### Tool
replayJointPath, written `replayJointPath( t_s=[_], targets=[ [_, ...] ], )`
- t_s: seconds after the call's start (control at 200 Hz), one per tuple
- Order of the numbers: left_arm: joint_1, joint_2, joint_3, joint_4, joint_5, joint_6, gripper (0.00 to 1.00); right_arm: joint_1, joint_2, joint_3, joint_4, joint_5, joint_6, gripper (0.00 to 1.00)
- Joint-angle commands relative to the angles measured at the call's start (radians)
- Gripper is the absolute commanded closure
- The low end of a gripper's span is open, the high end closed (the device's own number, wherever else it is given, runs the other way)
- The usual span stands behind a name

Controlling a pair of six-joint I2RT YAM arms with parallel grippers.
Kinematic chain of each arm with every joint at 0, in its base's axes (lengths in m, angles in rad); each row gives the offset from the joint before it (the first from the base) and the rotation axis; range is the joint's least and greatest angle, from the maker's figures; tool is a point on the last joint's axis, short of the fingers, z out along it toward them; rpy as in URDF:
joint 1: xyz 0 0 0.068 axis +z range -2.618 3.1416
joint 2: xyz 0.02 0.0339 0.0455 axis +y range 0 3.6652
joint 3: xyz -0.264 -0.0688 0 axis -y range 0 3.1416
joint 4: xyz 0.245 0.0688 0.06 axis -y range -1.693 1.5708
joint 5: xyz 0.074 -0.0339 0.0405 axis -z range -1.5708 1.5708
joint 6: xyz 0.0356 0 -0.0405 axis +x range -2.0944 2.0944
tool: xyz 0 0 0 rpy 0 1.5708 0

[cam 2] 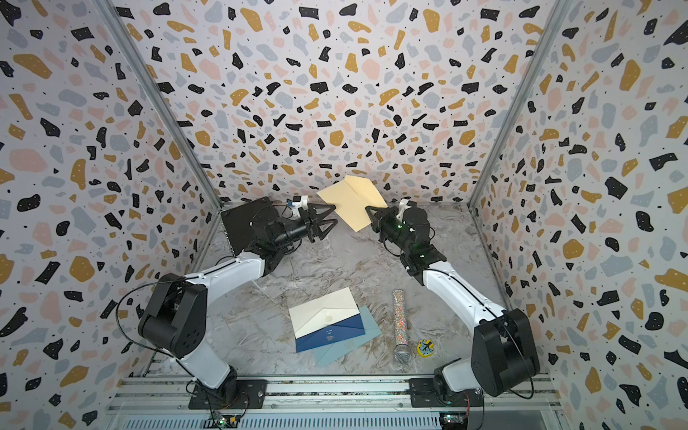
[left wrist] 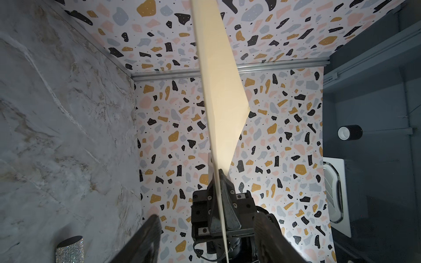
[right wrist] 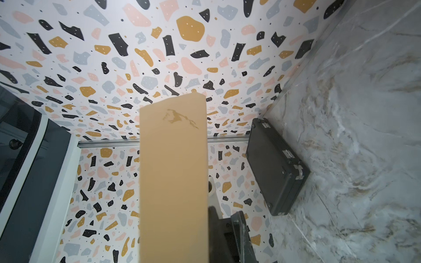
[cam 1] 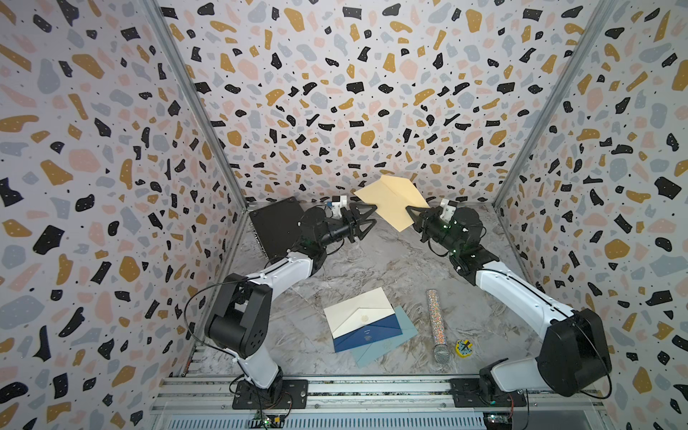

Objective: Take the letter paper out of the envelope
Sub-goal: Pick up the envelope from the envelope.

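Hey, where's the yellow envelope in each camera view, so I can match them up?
Top view: yellow envelope held aloft, upper middle.
Top view: upper middle, slightly further left.
Left wrist: edge-on through the middle.
Right wrist: broad face, close to the lens.
Shared landmark: black case, not in the left wrist view.

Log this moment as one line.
right gripper: shut on pale yellow envelope, held aloft | left gripper: open, jaws either side of envelope edge | letter paper: not visible | extraction: not yet done
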Motion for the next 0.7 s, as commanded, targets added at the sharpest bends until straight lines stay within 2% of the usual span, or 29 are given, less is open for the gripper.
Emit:
replayJointPath(
  t_s=[0.0,0.19,0.405,0.506,0.666,0.696],
  targets=[
    [-0.002,0.019,0.075,0.068,0.022,-0.008,0.39,0.001,-0.003,0.028,0.016,-0.051,0.068,1.0],
    [-0.01,0.069,0.116,0.08,0.045,-0.027,0.55,0.001,-0.003,0.013,0.015,-0.063,0.094,1.0],
    [-0.013,0.11,0.134,0.13,0.044,-0.072,0.69,0.002,0.012,0.034,0.01,-0.079,0.106,1.0],
    [-0.015,0.126,0.157,0.148,0.046,-0.088,0.78,0.001,0.013,0.035,0.0,-0.079,0.107,1.0],
    [-0.015,0.145,0.17,0.176,0.047,-0.12,1.0,0.001,0.032,0.055,-0.008,-0.105,0.095,1.0],
    [-0.015,0.149,0.174,0.182,0.049,-0.127,1.0,0.001,0.035,0.064,-0.025,-0.116,0.082,1.0]
  ],
)
